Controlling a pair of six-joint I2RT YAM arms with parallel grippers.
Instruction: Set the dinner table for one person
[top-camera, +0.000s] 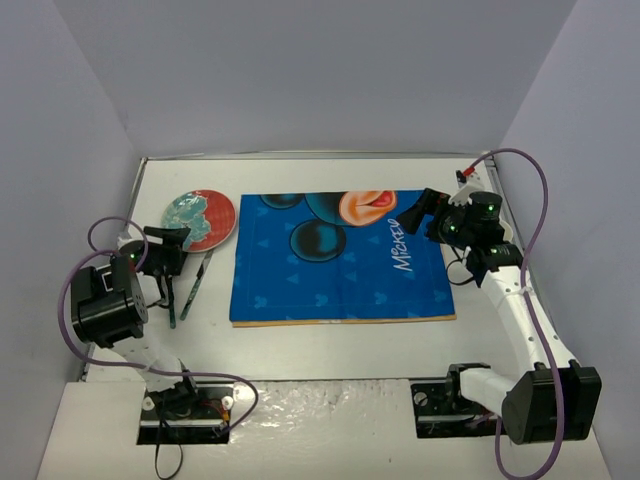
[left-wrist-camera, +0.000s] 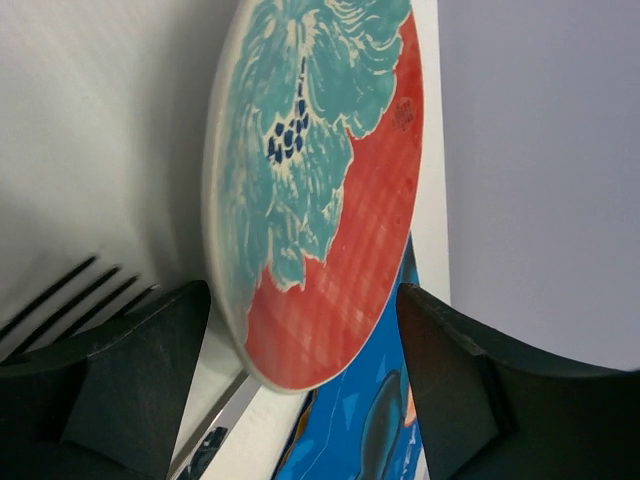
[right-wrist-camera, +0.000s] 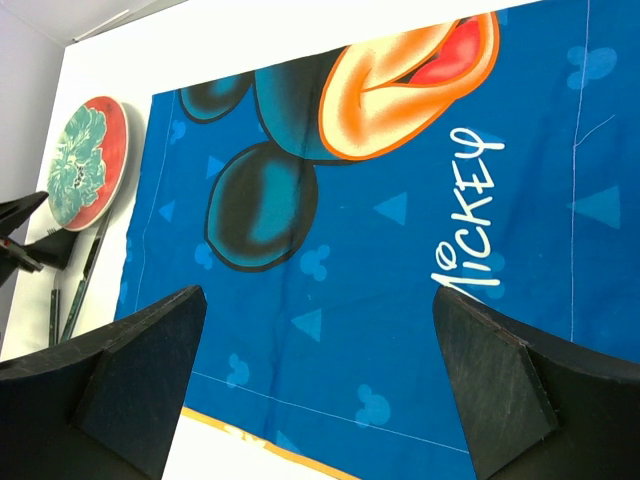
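Top external shows one dinner table (top-camera: 300, 175), long axis running left to right, under both arms. It bears one blue placemat (top-camera: 340, 265) at centre, one red-and-teal plate (top-camera: 198, 220) just left of it, and two utensils (top-camera: 197, 285) below the plate. Left gripper (top-camera: 172, 238) and right gripper (top-camera: 418, 212) both have their jaws apart.

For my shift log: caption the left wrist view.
Open left hand facing red-and-teal plate; fork tines alongside, blue placemat beyond.

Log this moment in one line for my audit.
left tool open, facing round red-and-teal plate | right tool open, above blue Mickey-print placemat
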